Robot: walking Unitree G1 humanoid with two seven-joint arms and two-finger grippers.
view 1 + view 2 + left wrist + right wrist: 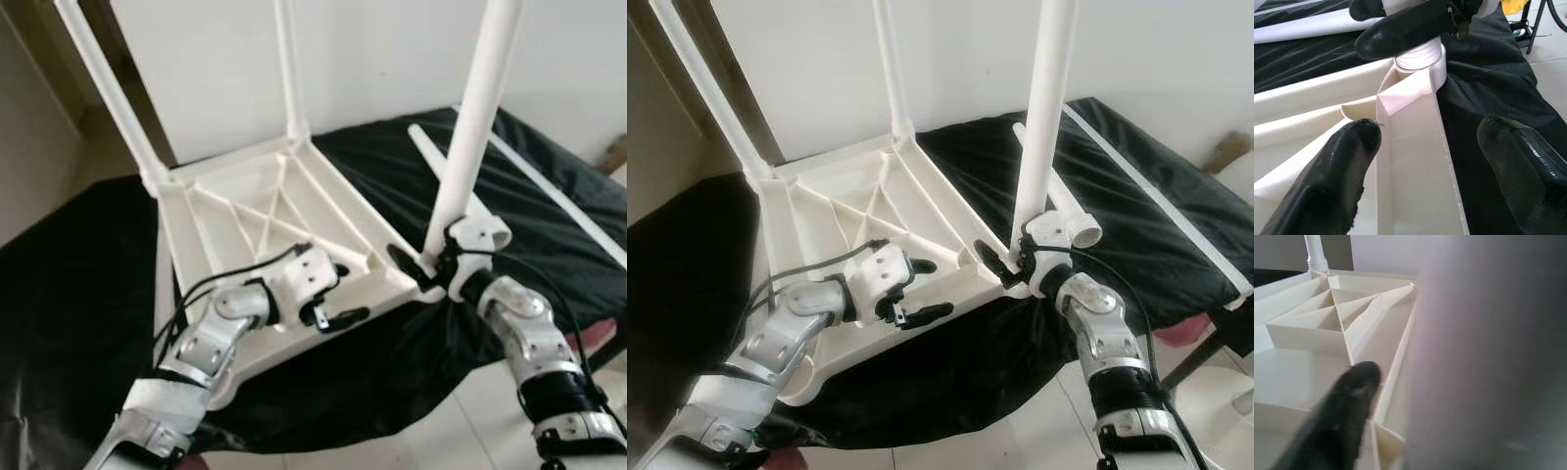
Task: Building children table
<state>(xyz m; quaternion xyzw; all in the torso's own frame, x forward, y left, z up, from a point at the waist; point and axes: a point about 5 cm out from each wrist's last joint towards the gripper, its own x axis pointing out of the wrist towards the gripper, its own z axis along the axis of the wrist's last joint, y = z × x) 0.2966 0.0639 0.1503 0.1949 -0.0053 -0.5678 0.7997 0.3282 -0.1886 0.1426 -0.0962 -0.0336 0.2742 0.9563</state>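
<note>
**Seating a leg in the upturned table's corner socket**

Black sheeting (88,323) covers the surface in front of a pale wall.

Head views: on the sheet lies a white plastic tabletop (274,235), upside down, ribs showing. Two legs already stand in its far corners. The right gripper (431,266) is at a third leg (470,127) near its base, fingers open around it, with its foot at the near right corner socket (402,259). This leg leans slightly. A loose leg (436,162) lies on the sheet just behind. The left gripper (328,304) sits at the top's near edge, fingers spread, gripping nothing.

Left wrist view: the two parted fingers (1337,171) straddle the rim of the top; ahead, a right finger is beside the leg's ringed foot, which sits in the socket.

Right wrist view: the leg is a blurred white column up close, one black finger (1347,401) beside it, ribs beyond.

To do this well, I judge the leg should be brought square to the socket before pushing or twisting, while the left gripper steadies the rim so the top cannot slide on the slippery sheet.
</note>
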